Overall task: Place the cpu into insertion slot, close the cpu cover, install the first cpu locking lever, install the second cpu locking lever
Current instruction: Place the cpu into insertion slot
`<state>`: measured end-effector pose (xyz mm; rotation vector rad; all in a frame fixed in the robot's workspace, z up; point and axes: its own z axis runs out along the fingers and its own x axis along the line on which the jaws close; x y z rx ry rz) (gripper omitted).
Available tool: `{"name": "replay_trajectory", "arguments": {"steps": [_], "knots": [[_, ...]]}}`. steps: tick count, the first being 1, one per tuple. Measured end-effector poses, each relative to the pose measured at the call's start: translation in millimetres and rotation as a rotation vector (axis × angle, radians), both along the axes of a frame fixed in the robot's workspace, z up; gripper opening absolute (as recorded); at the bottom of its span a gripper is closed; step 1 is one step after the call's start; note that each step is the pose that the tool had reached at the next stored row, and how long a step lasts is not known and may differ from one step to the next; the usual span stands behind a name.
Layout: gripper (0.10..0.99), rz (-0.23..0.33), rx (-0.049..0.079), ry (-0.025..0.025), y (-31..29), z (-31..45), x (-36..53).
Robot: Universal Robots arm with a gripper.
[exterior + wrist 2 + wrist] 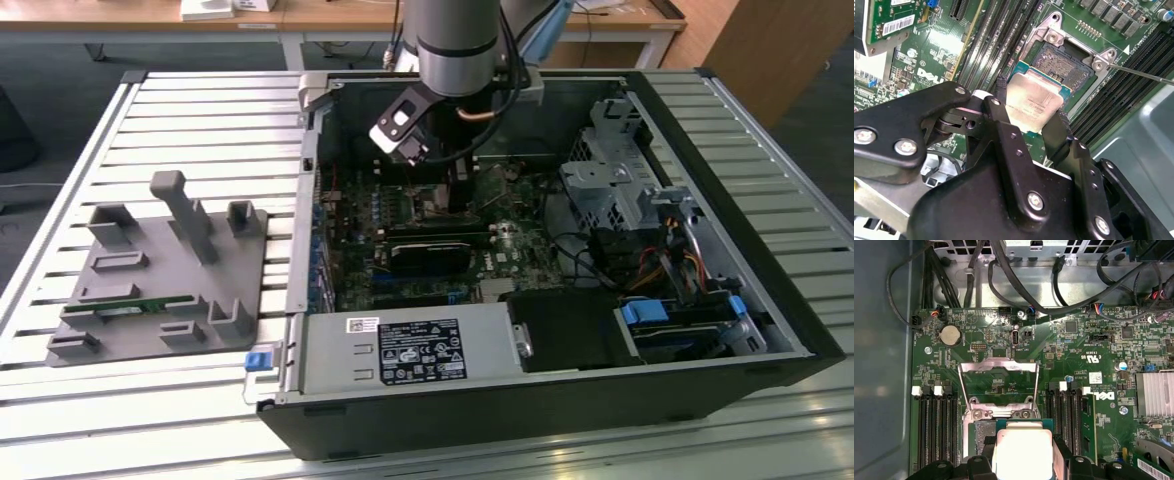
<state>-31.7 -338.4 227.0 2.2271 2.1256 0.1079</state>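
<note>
1. The gripper [1032, 107] grasps the cpu [1034, 102]. One black finger [1004, 117] presses one edge and the other finger [1060, 134] presses the opposite edge.
2. The cpu sits between the jaws with its silver top facing both wrist cameras. Its green rim shows at the edge away from the gripper body.
3. In the second wrist view the cpu hangs tilted over the near edge of the slot [1064, 67] and covers part of it. The rest of the slot's dark pin field lies bare. Whether chip and slot touch cannot be told.
4. In the first wrist view the cpu [1021, 455] hides most of the slot [985, 432].
5. Just beyond the slot, the cover [999, 363] stands raised and open, and the green board [1004, 340] shows through its cut-out.
6. A thin metal lever [1141, 73] reaches away from one corner of the slot's frame.
7. Long black memory slots [936, 435] flank the slot on both sides.
8. In the exterior view the arm [461, 40] reaches down into the open case [667, 330], which lies on a slatted table [200, 110].
9. A grey fixture tray [147, 270] rests on the table at the exterior view's left, well apart from the case's inside.
</note>
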Motion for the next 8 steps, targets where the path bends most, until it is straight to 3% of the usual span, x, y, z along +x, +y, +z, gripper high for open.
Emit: {"name": "replay_trajectory", "arguments": {"steps": [8], "knots": [[0.533, 0.0, 0.0, 0.0002, 0.0, -2.7, 0.0]]}}
